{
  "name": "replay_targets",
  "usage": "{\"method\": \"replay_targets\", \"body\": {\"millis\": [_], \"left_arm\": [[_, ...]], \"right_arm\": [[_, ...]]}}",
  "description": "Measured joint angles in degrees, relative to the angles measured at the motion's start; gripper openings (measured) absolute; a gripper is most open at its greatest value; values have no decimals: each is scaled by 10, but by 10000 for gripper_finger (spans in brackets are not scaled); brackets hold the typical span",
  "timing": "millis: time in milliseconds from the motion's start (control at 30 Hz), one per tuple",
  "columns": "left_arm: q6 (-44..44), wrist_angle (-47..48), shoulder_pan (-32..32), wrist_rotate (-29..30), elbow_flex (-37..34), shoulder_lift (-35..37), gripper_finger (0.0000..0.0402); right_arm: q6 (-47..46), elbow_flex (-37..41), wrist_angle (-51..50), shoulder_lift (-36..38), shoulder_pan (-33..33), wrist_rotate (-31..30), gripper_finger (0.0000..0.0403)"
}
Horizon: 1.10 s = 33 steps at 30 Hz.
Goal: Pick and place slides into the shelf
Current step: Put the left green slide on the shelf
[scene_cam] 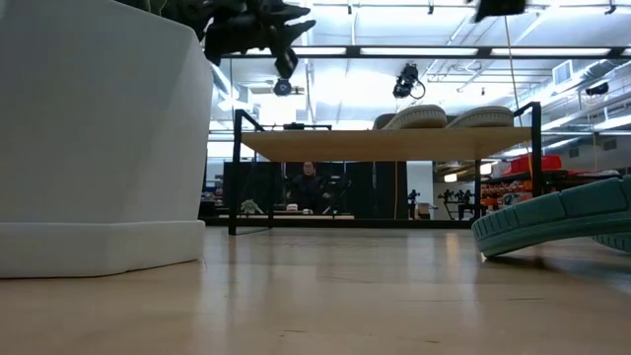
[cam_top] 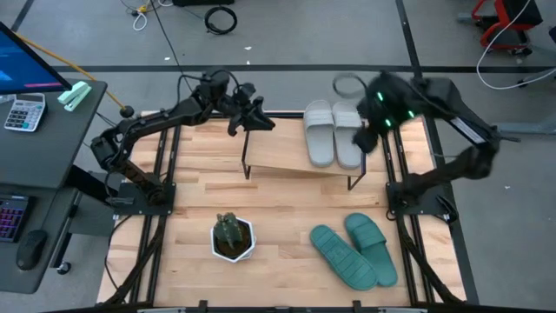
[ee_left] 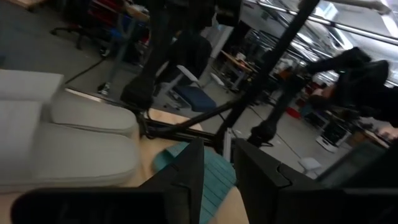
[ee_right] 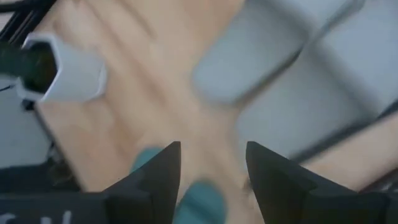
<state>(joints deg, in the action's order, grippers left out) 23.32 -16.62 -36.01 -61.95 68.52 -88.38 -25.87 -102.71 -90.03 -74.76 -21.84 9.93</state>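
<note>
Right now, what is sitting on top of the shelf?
The grey-white pair of slides lies side by side on the right end of the shelf; the left part of the plank is bare. The right end effector covers the edge of one slide.

No text, label, brand or number can be read anywhere; the calculator [cam_top: 25,112] keys are too small

2 dark jointed arms, green wrist lights
</note>
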Motion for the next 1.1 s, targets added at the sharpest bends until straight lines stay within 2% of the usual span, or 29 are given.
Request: {"method": "replay_targets", "body": {"millis": [233,433,600,767,900,1100], "left_arm": [[-18,2,24,-1,0,0,92],[-21,2,64,-1,0,0,98],[-22,2,95,-1,0,0,95],[-27,2,110,0,0,0,96],[-16,2,120,9,0,0,94],[-16,2,146,73,0,0,85]], "right_arm": [[-273,171,13,143,193,-22,187],[-459,281,85,195,375,-41,186],[-564,347,160,185,497,-46,180],[-653,394,260,161,594,-70,172],[-713,416,301,135,668,-95,169],[-803,443,321,91,768,-125,168]]}}
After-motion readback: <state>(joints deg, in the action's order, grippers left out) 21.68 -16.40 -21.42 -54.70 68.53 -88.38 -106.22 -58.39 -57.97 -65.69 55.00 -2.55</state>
